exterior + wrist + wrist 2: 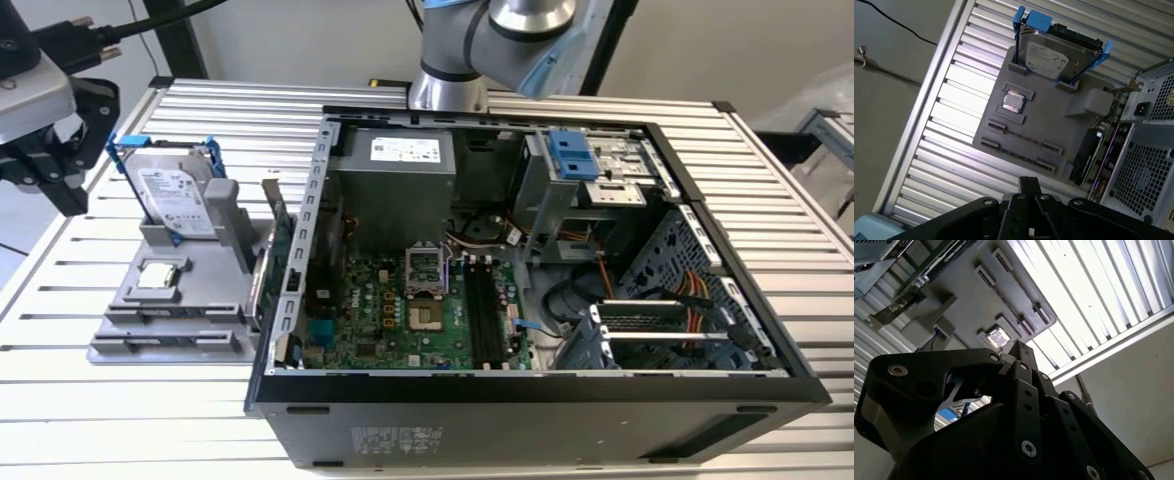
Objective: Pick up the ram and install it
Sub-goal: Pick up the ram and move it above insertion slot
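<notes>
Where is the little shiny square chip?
In the exterior view, the chip sits on the gray holder, beside the upright hard drive, to the exterior view's left of the computer case.

No print can be read. The hard drive (171,195) (1046,56), standing in its blue frame at the exterior view's left, carries a white label. So does the power supply (400,165) at the far end of the computer case (561,425). A pale sticker sits on the case's near outer wall. All the lettering is too small to make out.
</notes>
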Robot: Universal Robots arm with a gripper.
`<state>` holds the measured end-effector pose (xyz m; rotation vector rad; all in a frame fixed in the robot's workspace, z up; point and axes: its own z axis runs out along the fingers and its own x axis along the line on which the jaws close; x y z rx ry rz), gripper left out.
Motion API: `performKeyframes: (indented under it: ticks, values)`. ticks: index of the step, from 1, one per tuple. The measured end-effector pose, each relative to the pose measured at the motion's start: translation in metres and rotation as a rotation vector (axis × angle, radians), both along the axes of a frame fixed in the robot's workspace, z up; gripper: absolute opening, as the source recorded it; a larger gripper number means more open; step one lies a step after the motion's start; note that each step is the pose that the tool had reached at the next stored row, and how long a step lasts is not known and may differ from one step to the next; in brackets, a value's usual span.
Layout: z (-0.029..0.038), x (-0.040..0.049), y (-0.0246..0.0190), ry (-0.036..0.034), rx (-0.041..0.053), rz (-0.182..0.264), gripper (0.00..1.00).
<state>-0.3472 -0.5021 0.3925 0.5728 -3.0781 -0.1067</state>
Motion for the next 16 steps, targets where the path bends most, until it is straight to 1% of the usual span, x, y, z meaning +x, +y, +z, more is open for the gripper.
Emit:
performKeyframes:
  ticks: [16]
  values:
    - [0.0,0.0,0.0,0.0,0.0,0.084,0.0]
